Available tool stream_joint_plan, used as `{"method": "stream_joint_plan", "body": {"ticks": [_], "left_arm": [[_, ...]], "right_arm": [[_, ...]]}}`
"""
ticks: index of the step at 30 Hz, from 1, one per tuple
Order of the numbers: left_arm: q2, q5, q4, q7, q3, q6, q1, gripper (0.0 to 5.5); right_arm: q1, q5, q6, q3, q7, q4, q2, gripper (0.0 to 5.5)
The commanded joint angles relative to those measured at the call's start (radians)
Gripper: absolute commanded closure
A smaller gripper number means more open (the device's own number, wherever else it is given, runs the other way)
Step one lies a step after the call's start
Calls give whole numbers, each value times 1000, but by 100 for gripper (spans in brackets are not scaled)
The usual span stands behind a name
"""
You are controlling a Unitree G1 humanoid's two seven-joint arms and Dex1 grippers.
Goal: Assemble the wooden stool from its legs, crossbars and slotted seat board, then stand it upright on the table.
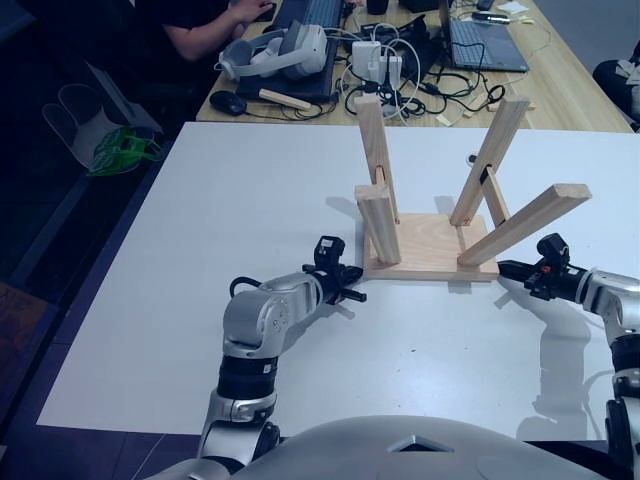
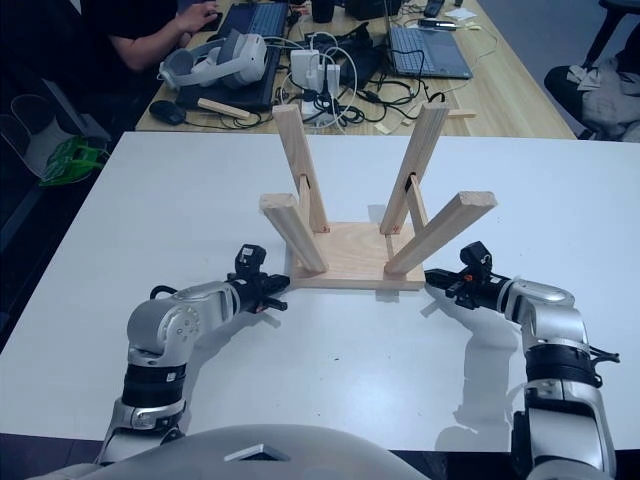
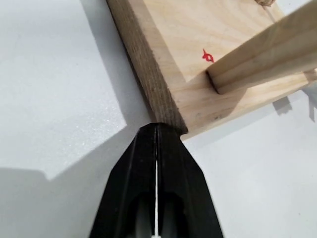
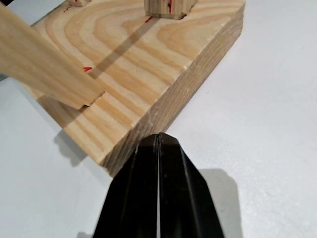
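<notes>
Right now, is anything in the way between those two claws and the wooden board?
Nothing visible. The left gripper, shut, has its tip at one near corner of the seat board. The right gripper, also shut, is at the other near corner.

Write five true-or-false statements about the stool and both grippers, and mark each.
1. The seat board lies flat on the table. True.
2. Four legs point up from it. True.
3. The left gripper has open jaws. False: they are shut, tip at the board's corner.
4. The right gripper holds a leg. False: it is shut on nothing, at the board's edge.
5. The stool stands upright. False: it is upside down.
</notes>
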Motion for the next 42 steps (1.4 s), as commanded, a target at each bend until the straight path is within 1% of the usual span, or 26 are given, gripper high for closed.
{"method": "stream_joint_plan", "body": {"ticks": [1,7,10,13,17,29,34,42], "left_arm": [[-30,-127,-76,-82,-1,44,-9,547],[-28,-193,-121,-122,24,53,-10,547],[-33,-209,-128,-127,39,51,-11,547],[-55,-252,-122,-146,84,39,-11,547],[-63,-292,-106,-155,112,26,-1,547],[-73,-366,-116,-150,118,-17,-7,547],[-81,-385,-129,-152,127,-26,-13,547],[-89,-411,-138,-149,129,-31,-18,547]], "right_arm": [[59,95,89,6,60,-166,8,550],[120,192,232,-21,42,-377,-6,550],[131,221,277,-37,32,-445,-4,550],[123,226,292,-52,25,-459,-1,550],[109,235,308,-61,13,-469,2,550],[92,280,352,-81,-20,-502,42,550],[84,311,382,-81,-30,-564,56,550],[64,330,409,-99,-38,-570,74,550]]}}
